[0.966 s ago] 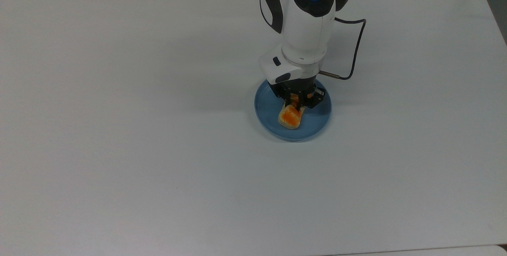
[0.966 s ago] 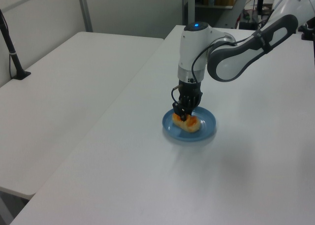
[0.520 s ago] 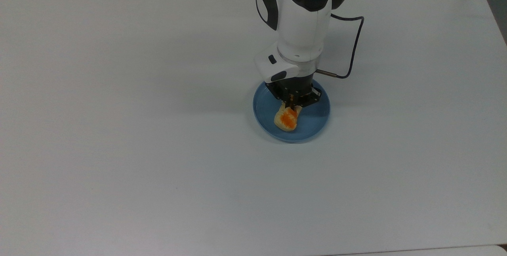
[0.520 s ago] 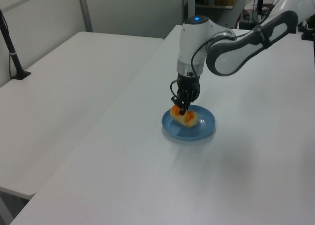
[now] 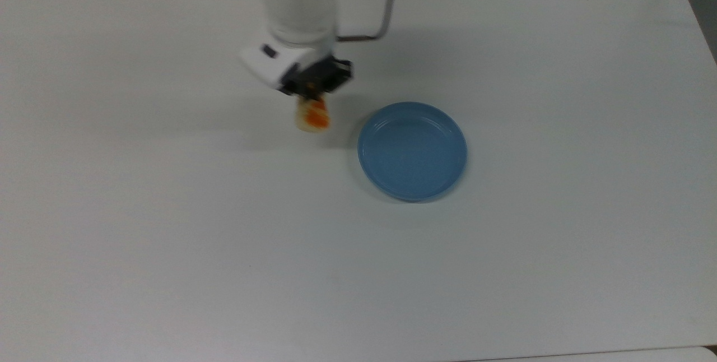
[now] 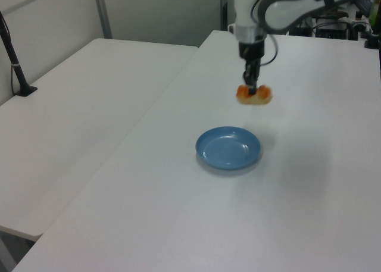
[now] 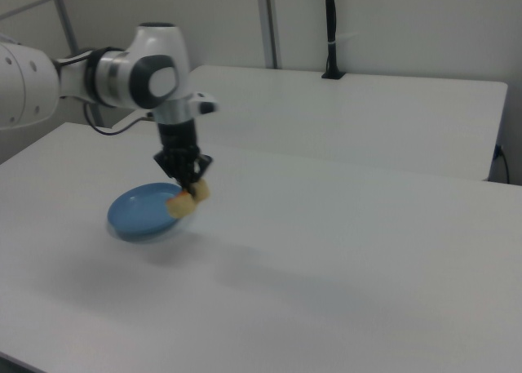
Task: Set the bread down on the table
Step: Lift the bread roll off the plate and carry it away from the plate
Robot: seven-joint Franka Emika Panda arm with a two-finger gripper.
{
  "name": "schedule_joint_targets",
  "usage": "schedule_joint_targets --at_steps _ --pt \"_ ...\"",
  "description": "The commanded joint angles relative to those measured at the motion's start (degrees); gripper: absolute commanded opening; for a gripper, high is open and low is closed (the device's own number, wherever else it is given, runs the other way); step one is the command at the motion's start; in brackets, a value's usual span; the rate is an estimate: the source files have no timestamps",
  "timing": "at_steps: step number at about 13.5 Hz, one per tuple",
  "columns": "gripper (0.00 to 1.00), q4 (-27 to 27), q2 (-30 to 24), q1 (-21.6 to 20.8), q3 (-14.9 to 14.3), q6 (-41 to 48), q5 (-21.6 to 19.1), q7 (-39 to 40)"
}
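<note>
The bread [image 5: 312, 116], a small oblong loaf with pale cream sides and a glossy orange top, hangs clamped between the fingers of the gripper [image 5: 311, 100], lifted clear of the table [image 5: 168, 227]. In the top view it sits just to the left of the blue plate [image 5: 411, 150]; in the left view it hangs beyond the plate's far side [image 6: 254, 94]. The plate is round and shallow with a raised rim and a smooth, slightly shiny bowl, resting flat on the table with nothing in it.

The table is a large white rectangle, matte and plain, and soft shadows lie under the arm. A 2nd white table [image 6: 77, 99] stands alongside, on the left view's left, with a black post [image 6: 15, 63] clamped at its far edge. Pale wall panels close the room behind.

The arm's upper part is cut off at the top view's upper edge, and the gripper and loaf are motion-blurred there, so the loaf's ridges cannot be made out.
</note>
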State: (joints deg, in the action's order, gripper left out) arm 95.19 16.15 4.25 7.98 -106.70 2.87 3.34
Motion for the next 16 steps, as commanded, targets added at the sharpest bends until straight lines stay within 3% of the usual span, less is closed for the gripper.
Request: schedule_joint_targets --at_steps 1,5,9,12,16 --pt "0.00 3.77 -3.31 8.30 0.19 3.52 -1.37 18.79" --pt "0.00 8.33 -4.11 15.59 -0.34 0.19 -1.20 28.28" --pt "0.00 11.07 -4.72 24.65 -3.14 -1.66 -1.29 40.05" --pt "0.00 14.48 -3.85 28.17 -6.48 -9.54 -1.55 47.88" --pt "0.00 16.78 0.89 31.33 -6.93 -20.47 -4.53 51.24"
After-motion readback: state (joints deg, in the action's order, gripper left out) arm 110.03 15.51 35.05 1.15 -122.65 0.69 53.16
